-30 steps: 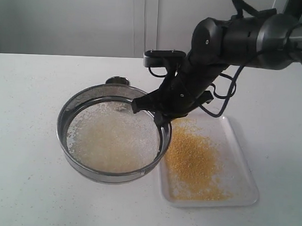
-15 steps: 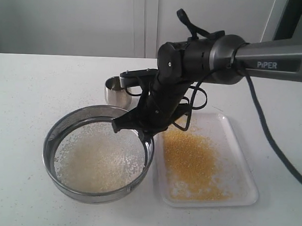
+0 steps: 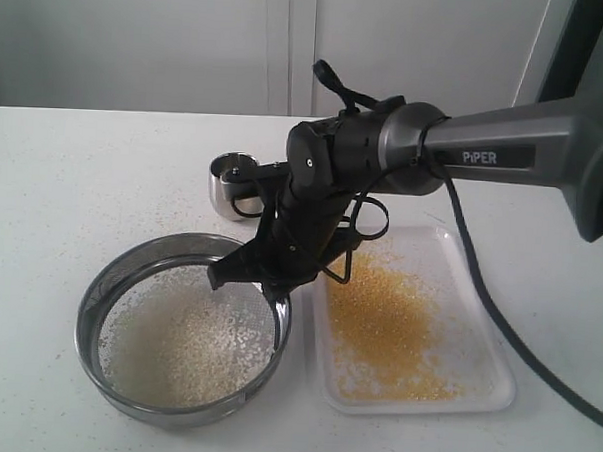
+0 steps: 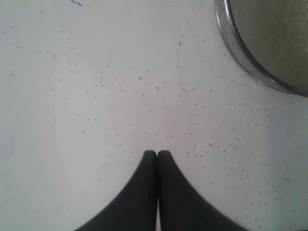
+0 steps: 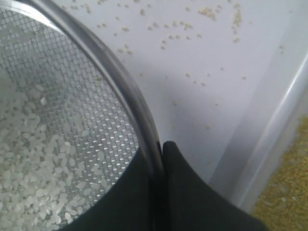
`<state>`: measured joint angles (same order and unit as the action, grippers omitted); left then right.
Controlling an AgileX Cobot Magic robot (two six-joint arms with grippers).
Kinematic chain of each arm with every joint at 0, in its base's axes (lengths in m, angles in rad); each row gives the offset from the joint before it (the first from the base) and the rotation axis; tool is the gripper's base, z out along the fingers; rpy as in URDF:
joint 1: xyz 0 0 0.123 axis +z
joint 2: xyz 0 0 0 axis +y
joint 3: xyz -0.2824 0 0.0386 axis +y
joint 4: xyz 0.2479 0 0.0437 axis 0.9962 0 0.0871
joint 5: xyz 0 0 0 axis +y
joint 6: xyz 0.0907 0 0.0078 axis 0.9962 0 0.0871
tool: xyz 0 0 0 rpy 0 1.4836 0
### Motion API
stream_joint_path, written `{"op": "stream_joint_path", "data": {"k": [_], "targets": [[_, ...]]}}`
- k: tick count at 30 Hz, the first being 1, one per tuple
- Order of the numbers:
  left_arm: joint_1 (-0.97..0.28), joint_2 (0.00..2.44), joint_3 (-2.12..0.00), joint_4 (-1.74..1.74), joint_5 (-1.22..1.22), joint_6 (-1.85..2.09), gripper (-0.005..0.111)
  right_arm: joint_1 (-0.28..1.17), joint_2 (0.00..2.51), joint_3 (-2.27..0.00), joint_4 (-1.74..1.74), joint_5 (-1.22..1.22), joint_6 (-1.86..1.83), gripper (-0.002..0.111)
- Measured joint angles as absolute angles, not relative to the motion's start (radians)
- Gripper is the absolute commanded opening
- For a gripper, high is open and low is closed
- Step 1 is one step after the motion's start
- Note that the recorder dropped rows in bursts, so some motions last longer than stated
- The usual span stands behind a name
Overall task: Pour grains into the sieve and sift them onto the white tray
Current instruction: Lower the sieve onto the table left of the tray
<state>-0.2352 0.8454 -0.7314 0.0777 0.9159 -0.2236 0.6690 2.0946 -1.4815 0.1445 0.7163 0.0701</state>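
R: my right gripper (image 5: 161, 147) pinches the sieve (image 3: 178, 413) by its steel rim | sieve: just beside the white tray (image 3: 482, 339), not touching | grains (image 3: 181, 346): coarse pale ones on the mesh, fine yellow ones on the tray | L: my left gripper (image 4: 157, 153) is pressed together on nothing, over the speckled table (image 4: 86, 72)

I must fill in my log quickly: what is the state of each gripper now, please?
Left gripper: closed, holding nothing.
Right gripper: closed on the rim of the sieve.
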Motion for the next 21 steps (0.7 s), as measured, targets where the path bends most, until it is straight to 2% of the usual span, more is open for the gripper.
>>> {"op": "stream_joint_path", "data": {"k": [21], "targets": [[-0.235,0.845,-0.731,0.078,0.916,-0.224,0.000,0.669,2.111,-1.483,0.143,0.697,0.078,0.000]]}}
